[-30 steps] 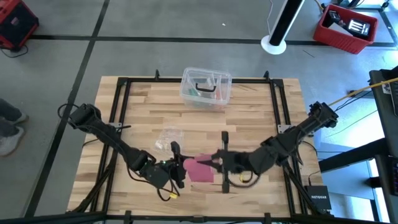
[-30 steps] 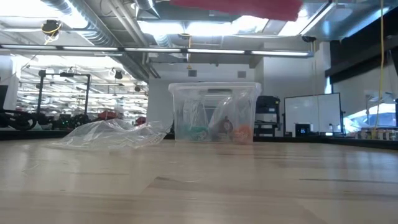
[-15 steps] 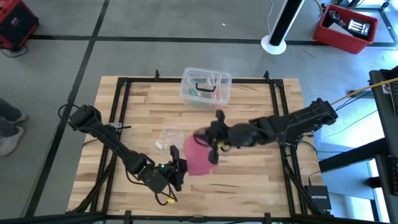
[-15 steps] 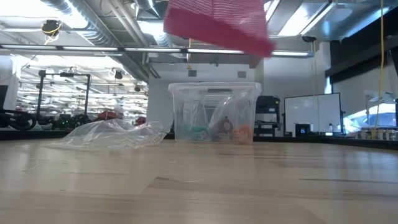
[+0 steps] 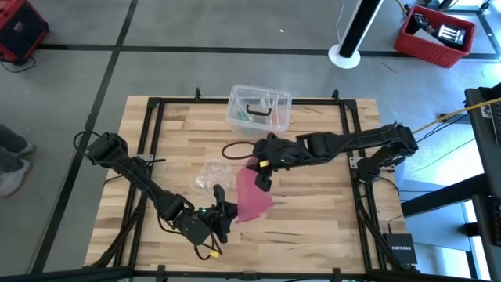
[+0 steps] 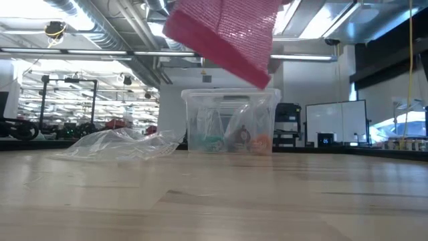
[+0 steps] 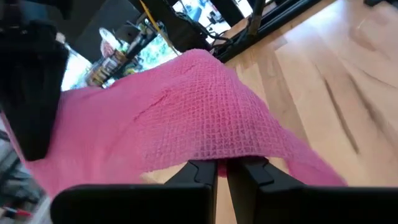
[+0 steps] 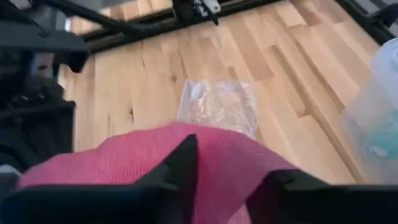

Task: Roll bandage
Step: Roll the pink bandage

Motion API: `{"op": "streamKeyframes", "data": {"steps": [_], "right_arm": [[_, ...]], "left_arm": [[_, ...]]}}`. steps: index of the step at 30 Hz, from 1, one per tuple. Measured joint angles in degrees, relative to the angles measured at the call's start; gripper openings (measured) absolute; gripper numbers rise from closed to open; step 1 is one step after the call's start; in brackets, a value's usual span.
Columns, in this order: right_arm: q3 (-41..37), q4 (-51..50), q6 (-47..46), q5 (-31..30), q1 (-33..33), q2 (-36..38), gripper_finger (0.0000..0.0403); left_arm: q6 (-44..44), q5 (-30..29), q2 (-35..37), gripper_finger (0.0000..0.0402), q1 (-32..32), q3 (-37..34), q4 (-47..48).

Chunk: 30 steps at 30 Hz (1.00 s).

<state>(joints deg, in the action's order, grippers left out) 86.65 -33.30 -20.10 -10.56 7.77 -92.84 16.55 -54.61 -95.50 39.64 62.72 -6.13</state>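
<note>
The only legible text is "NETGEAR" on the small black box point(image 5: 401, 251) beside the table's right edge.

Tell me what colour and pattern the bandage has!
The bandage is pinkish-red with a small woven grid, like a waffle. The left wrist view shows it best.

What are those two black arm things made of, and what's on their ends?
Both arms are dark, jointed segments with loose cables along them. The left tool has black wiring with a small yellow tag at the wrist; the right tool bears a small yellow mark. Each ends in two flat black fingers.
</note>
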Motion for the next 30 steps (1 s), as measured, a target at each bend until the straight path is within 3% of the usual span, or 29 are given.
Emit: {"op": "streamKeyframes", "data": {"steps": [7, 12, 14, 19, 22, 27, 30], "right_arm": [[-0.09, -4.21, 2.57, 2.53, -1.51, -3.28, 0.0246], [-0.09, -5.75, 2.54, 4.8, -1.93, -3.38, 0.0296], [-0.09, -5.6, 1.58, 4.86, -1.93, -3.38, 0.0305], [-0.09, -7.0, -3.22, 11.74, -2.27, -3.58, 0.0312], [-0.15, -7.28, -5.37, 10.39, -2.27, -3.7, 0.0312], [-0.15, -6.46, -5.71, 3.23, -2.23, -3.69, 0.0312], [-0.15, -7.78, -6.5, 9.51, -2.4, -3.69, 0.0312]], "left_arm": [[-11.14, 0.17, 0.0, 0.0013, 0.02, 0.0, 1.44], [-18.59, 0.28, 0.0, 0.0013, 0.0, 0.0, 5.52], [-20.7, 0.33, 0.0, 0.0013, -0.28, 0.02, 7.52], [-24.73, 0.63, 0.0, 0.0013, -0.88, 0.04, 9.82], [-27.55, 0.63, 0.0, 0.0013, -1.27, 0.06, 10.05], [-31.05, 0.29, 0.0, 0.0013, -1.36, 0.07, 12.01], [-33.98, 0.3, 0.0, 0.0013, -1.35, 0.07, 13.83]]}}
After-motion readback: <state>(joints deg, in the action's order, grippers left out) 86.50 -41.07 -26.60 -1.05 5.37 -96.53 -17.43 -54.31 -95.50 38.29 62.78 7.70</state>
